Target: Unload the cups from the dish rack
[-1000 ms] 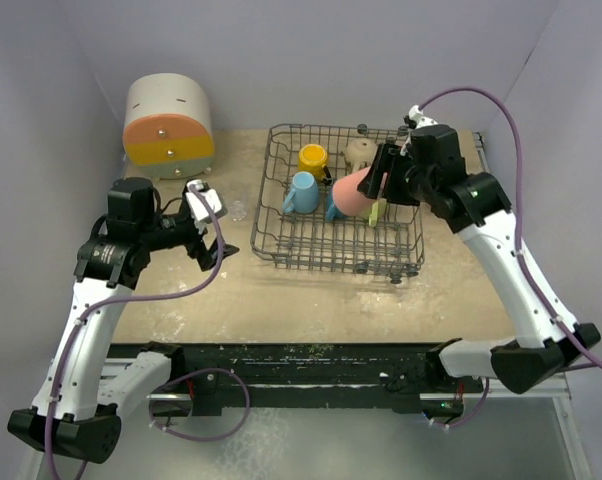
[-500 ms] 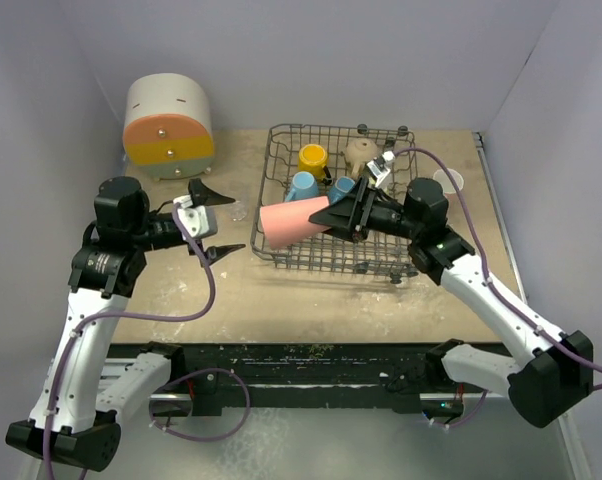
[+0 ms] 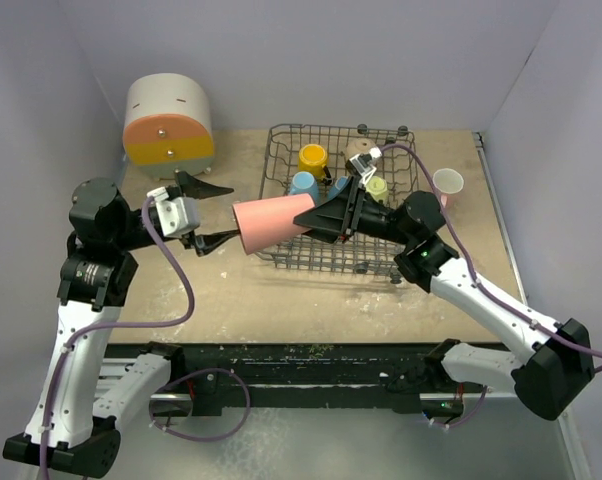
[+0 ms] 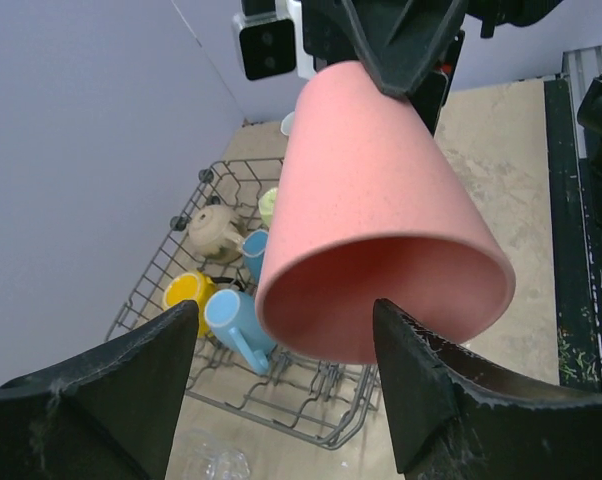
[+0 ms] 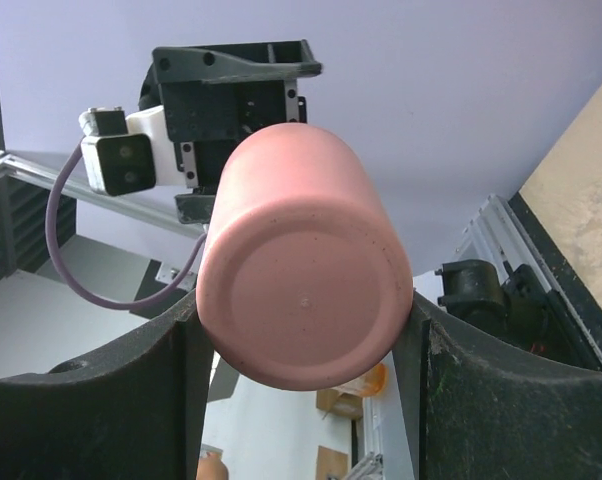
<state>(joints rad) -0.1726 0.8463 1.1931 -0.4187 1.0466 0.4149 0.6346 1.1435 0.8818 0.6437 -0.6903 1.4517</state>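
Salmon tumbler (image 3: pixel 271 220): held in the air on its side, over the left rim of the dish rack (image 3: pixel 281 262) and reaching out past it above the table (image 3: pixel 281 300).
Long axis: roughly level, running left to right. The open mouth faces the left arm and the closed base faces the right arm.
Right claw (image 3: pixel 316 218): clamped on the base end of the tumbler. In the right wrist view its fingers (image 5: pixel 111 400) press both sides of the round base (image 5: pixel 301 300).
Left claw (image 3: pixel 224 212): jaws wide and holding nothing. It sits just beside the tumbler's mouth and lines up with the tumbler's axis.
Key relation: in the left wrist view only the mouth's left wall sits between the two fingers (image 4: pixel 111 390), with a gap on each side, and the right finger is at the opening itself. I see no contact.
Nearer arm: the mouth end is nearer the left arm, and the right arm already has the base.
Step, as I read it: a handover from right to left, with the left grip not yet made.
Next move calls for: the left claw to slide a little further along the axis so its jaws bracket the wall near the rim. It should then close before the right claw lets go.
Risk: the tumbler tapers, so a pinch at the wide rim could slip.
Left in the rack: yellow mug (image 3: pixel 313 158), two blue mugs (image 3: pixel 302 184), tan cup (image 3: pixel 359 150), yellow-green cup (image 3: pixel 377 186).
Already out: pale pink cup (image 3: pixel 447 182), upright on the table to the right of the rack.
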